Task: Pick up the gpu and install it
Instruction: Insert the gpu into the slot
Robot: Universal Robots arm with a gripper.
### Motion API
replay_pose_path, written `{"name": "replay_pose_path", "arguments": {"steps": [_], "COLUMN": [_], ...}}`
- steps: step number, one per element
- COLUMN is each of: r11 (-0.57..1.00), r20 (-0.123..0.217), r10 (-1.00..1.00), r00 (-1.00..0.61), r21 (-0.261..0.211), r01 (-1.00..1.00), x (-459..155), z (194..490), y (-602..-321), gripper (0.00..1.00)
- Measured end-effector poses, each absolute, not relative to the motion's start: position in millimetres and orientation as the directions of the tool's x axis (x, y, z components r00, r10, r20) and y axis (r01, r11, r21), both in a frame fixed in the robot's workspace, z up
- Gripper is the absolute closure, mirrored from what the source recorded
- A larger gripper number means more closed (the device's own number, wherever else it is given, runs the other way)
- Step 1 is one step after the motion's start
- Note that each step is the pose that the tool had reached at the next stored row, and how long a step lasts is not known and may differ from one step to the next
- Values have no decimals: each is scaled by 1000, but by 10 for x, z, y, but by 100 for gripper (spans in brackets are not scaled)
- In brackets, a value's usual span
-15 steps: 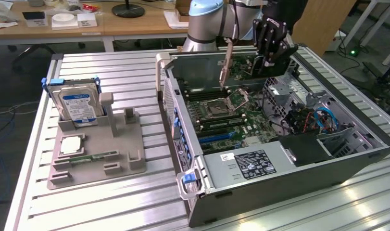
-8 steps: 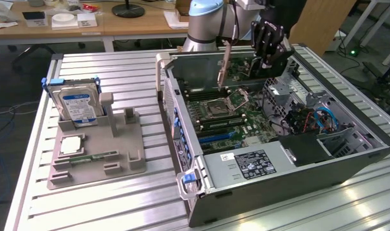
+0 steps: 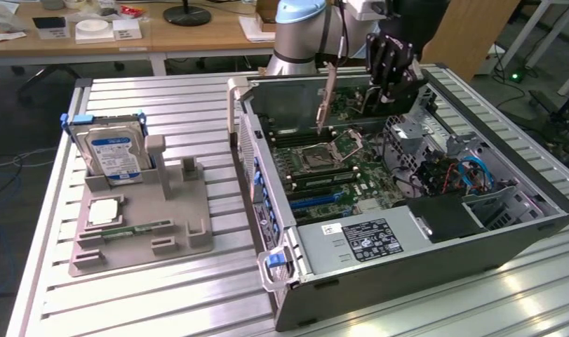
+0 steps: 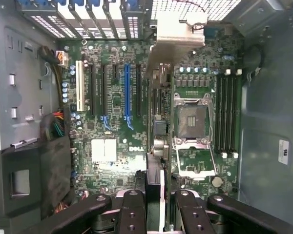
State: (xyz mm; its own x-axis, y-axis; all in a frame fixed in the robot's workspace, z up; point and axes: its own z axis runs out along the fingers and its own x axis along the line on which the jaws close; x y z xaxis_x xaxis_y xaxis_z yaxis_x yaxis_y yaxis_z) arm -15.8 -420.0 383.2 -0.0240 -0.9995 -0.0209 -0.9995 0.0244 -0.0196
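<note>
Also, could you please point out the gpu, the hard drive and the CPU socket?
gpu [image 4: 175,33]: wrist view, silvery bracket end.
hard drive [image 3: 114,156]: exterior view, its label.
CPU socket [image 3: 323,152]: exterior view, socket centre.

Exterior view looks down obliquely on the open case [image 3: 406,281]; wrist view closely faces the shared motherboard [image 4: 117,165].

White letters "DELL" stand on the green printed circuit board [image 4: 112,171]. Print on the black-and-white power-supply label [image 3: 368,241] and the blue hard-drive label [image 3: 113,150] is too small to read.
</note>
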Motion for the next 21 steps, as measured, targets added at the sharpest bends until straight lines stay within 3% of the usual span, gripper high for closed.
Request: {"name": "replay_pose_path", "arguments": {"steps": [21], "r11": [24], "r20": [-21], "r10": [-999], "r00": [-24], "r21": [-19], "r01": [-1000], "x": [-473], "z": [3646], "y": [-4279], "gripper": [73]}}
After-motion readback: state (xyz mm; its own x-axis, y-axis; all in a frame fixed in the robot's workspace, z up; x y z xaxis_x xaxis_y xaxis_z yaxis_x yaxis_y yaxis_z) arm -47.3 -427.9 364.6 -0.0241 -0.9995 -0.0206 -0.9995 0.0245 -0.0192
